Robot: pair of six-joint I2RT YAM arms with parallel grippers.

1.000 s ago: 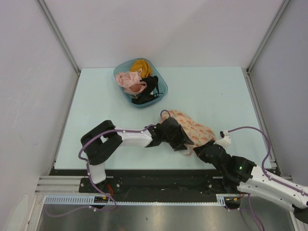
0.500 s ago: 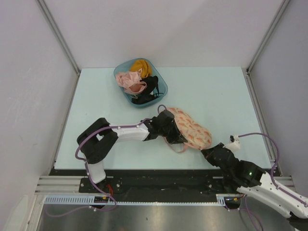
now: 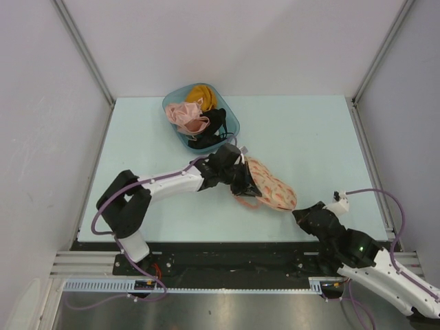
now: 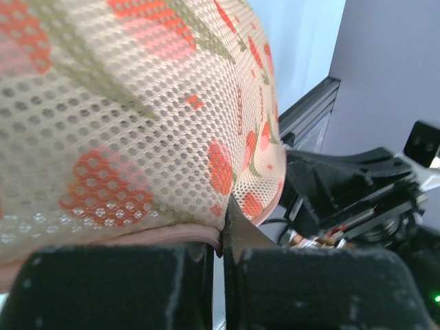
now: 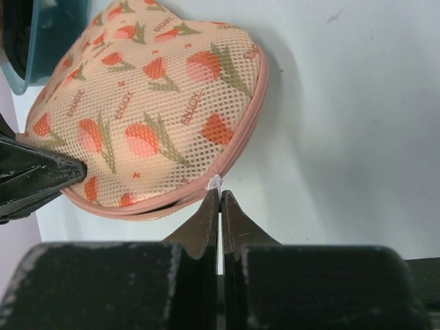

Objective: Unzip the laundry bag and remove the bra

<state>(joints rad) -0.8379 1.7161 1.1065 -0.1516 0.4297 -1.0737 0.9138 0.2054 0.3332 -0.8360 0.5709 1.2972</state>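
laundry bag [image 3: 269, 187] is held up off the pale blue table [image 3: 313, 134], a little right of the middle, running on a slant from its far-left end to its near-right end. it is cream mesh printed with orange-pink tulips and edged by a pink zipped rim, and along the stretch seen from the right wrist that rim looks closed.

left gripper [image 4: 221, 242] reaches in over the left end of the bag with its fingers pressed together. the pink rim runs straight into the seam between them, so it appears to be pinching the bag's edge (the exact spot is hidden under the fingers).

right gripper [image 5: 219, 201] sits low at the near-right end of the bag, its two tips squeezed into a single point just short of the pink rim. a tiny white speck [image 5: 215, 182] shows right at the tips, beside the rim. whether it is nipped between them i cannot tell.

behind the bag, near its far end, stands a teal plastic tub [image 3: 236, 124] holding a pink bra [image 3: 184, 117], a mustard-yellow garment [image 3: 202, 95] and a black garment [image 3: 210, 132].
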